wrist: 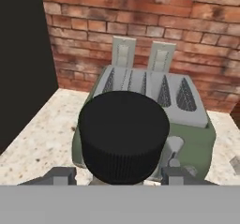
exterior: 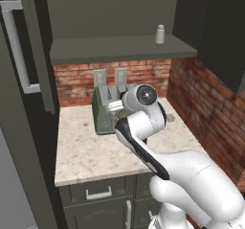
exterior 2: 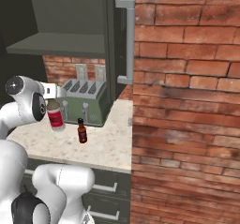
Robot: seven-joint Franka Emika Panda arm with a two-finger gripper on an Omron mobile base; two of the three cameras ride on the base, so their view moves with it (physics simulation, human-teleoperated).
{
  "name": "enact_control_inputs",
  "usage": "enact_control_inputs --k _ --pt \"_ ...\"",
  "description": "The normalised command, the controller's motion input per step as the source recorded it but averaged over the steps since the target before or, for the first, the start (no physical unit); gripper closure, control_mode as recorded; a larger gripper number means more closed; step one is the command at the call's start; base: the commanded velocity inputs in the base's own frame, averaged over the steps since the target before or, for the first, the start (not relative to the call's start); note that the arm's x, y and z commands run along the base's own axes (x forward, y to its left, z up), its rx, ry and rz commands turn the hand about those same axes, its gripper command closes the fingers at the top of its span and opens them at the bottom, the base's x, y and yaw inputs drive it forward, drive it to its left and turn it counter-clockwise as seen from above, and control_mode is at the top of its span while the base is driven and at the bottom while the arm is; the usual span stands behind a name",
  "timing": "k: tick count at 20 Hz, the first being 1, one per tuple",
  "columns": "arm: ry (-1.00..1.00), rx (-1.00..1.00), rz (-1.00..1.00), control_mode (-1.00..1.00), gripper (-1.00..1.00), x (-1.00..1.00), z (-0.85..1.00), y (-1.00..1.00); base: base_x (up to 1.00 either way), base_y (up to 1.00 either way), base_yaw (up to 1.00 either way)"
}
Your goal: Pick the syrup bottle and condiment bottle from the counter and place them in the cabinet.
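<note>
I had the gripper (wrist: 118,177) open around the red-labelled bottle (exterior 2: 55,116) (black cap), still standing on the counter in front of the toaster (exterior 2: 83,101).

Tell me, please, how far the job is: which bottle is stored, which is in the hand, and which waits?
Nothing looks stored yet: the cabinet shelf holds a small white shaker, no bottle. In hand: nothing yet; the open fingers are around a red-labelled bottle with a black cap, standing on the counter before the toaster. Left: the small dark bottle stands on the counter.
</note>
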Motion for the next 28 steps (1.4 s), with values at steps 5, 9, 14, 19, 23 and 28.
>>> enact_control_inputs --k 5,9,14,19,23,28 --pt "-0.27 0.0 0.0 -1.0 1.0 -0.58 0.21 0.0 0.0 0.0 0.0" --pt "-0.13 0.0 0.0 -1.0 1.0 -0.31 0.5 -0.02 0.0 0.0 0.0" --pt "-0.04 0.0 -0.03 -1.0 1.0 -0.05 0.75 -0.13 0.0 0.0 0.0" --pt "0.0 0.0 -0.06 -1.0 1.0 -0.04 0.7 -0.05 0.0 0.0 0.0" --pt "0.0 0.0 -0.08 -1.0 1.0 0.0 0.72 0.0 0.0 0.0 0.0" --pt "-0.01 0.0 -0.09 -1.0 1.0 0.0 0.74 -0.06 0.0 0.0 0.0"
